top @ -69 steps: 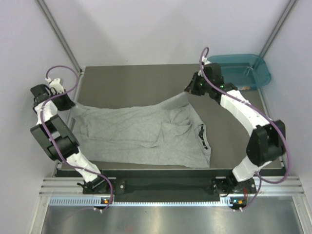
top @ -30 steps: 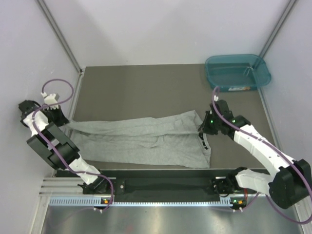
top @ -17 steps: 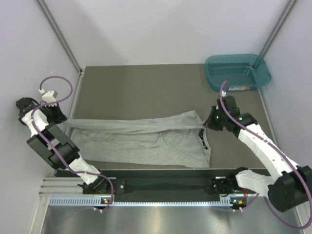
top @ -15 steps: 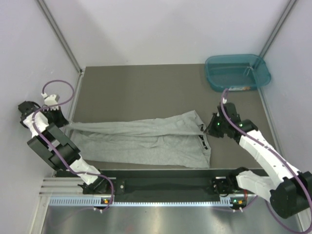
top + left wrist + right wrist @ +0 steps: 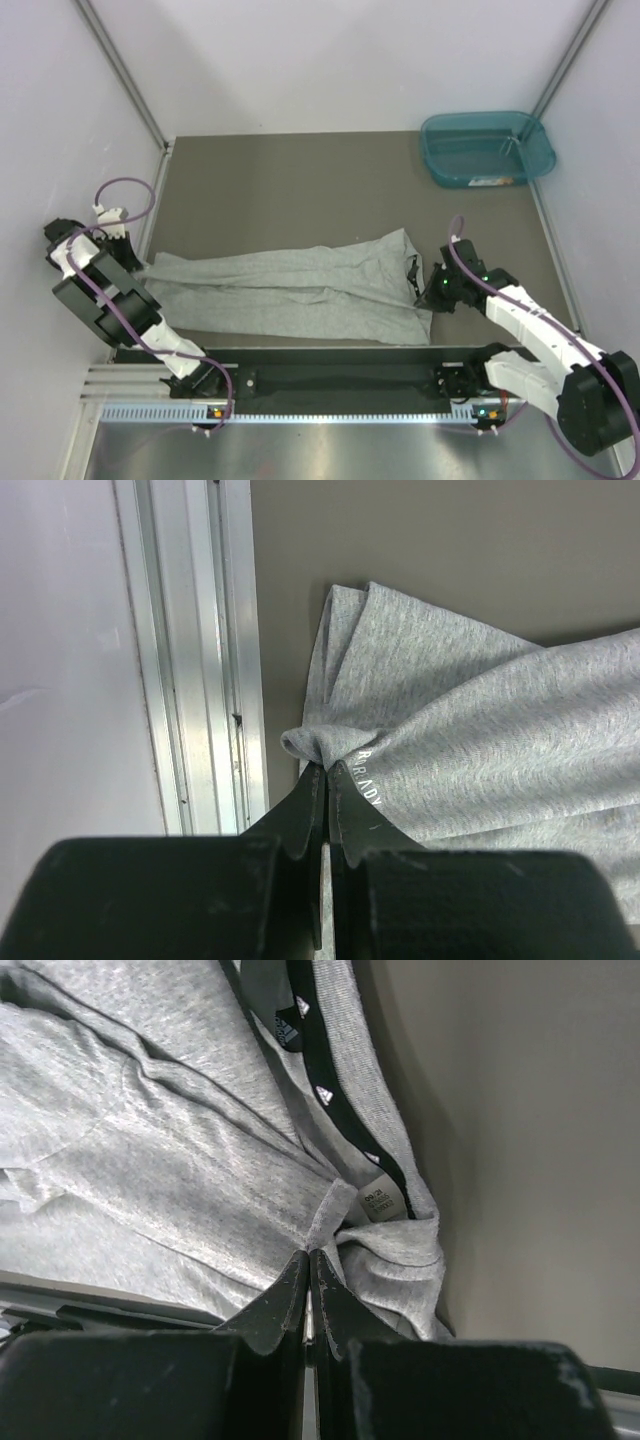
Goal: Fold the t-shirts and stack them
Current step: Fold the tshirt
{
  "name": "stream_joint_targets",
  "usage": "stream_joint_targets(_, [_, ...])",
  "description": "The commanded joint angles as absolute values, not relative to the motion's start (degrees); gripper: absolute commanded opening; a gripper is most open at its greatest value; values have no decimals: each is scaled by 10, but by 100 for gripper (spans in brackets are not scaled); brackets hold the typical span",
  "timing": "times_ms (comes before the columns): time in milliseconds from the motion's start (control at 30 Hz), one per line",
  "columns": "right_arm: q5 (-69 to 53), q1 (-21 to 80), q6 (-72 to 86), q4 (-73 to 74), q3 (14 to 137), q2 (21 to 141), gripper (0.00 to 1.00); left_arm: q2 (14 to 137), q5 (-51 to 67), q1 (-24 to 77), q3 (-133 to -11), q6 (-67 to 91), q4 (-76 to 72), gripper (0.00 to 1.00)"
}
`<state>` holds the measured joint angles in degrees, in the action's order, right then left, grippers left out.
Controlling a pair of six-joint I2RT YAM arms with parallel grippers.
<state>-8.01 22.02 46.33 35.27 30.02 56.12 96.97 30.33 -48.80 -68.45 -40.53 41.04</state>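
Observation:
One light heather-grey t-shirt [image 5: 290, 288] lies folded lengthwise across the near part of the table, collar and black neck label [image 5: 340, 1110] at the right end. My left gripper [image 5: 143, 262] is shut on a bunched corner of the t-shirt [image 5: 420, 730] at its left end, by the table's left rail. My right gripper [image 5: 432, 293] is shut on a fold of the t-shirt [image 5: 150, 1150] beside the collar, near the right end. In each wrist view the jaws are pressed together with cloth pinched at the tips, left gripper [image 5: 326, 770], right gripper [image 5: 308, 1256].
A teal plastic tub [image 5: 487, 148] stands at the far right corner. An aluminium rail [image 5: 190, 660] runs along the table's left edge, right beside the left gripper. The black front bar [image 5: 340, 378] lies just past the shirt's near edge.
Both grippers have carried the shirt's far edge toward the near side, laying it over the lower half. The right gripper came from the far right corner down to beside the collar.

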Motion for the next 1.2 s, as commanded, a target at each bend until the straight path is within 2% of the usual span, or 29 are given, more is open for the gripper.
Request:
stream_joint_targets(0, [-91,229,475,342,333,556,0,971,307,-495,-708,-422,396,0])
stream_joint_targets(100, [-80,242,484,374,373,552,0,974,316,-494,-714,-417,393,0])
stream_joint_targets(233, [-37,243,462,372,488,567,0,988,351,-474,-751,-371,381,0])
stream_joint_targets(367, [-47,204,397,358,601,693,0,1002,354,-433,-792,-303,333,0])
stream_joint_targets(500, [-40,167,361,296,672,764,0,1014,349,-412,-812,-237,262,0])
stream_joint_targets(667, [-62,133,345,323,770,842,0,1031,357,-401,-856,-165,219,0])
stream_joint_targets(767, [-57,126,345,323,771,820,0,1025,351,-403,-849,-165,214,0])
stream_joint_targets(900, [-77,127,360,330,710,770,0,1013,353,-410,-820,-197,249,0])
stream_joint_targets(1167, [-91,169,446,359,465,608,0,973,336,-453,-736,-286,333,0])
